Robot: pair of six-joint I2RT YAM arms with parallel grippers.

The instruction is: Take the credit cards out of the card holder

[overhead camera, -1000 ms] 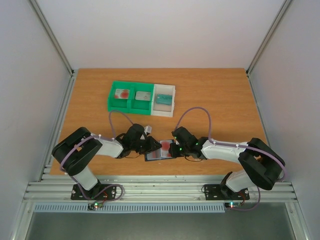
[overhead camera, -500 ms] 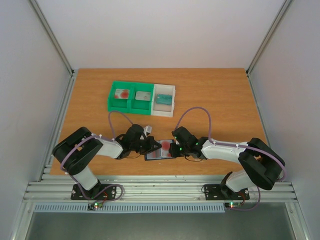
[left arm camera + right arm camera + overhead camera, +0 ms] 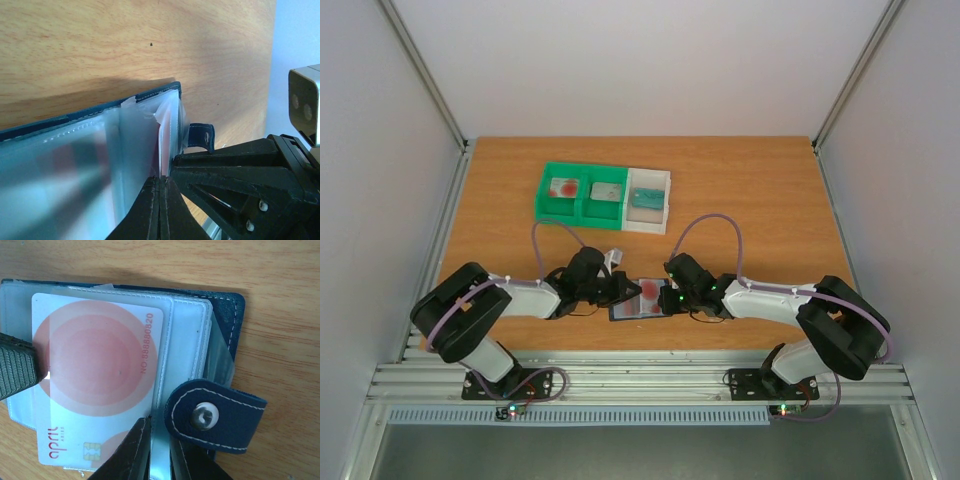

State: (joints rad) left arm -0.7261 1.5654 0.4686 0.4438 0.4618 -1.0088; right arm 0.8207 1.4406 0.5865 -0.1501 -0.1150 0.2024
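right wrist: credit card [image 3: 95, 375] "april", no.888880820, pinched by left fingers [image 3: 15, 365]; right fingers [image 3: 131, 452] clamp card holder [image 3: 227, 315]

White walls [image 3: 640, 60], apparently wooden table [image 3: 770, 200]

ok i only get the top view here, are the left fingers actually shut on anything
observer: left wrist view shows the left fingers shut, with a thin edge of the card holder running into their tips. whether that edge is card or sleeve, i cannot tell
operator: and the right side
observer: the right fingers pinch the holder's clear sleeves, right beside the unsnapped snap tab
operator: what card is on top
observer: a white credit card with a big red circle, printed "april"
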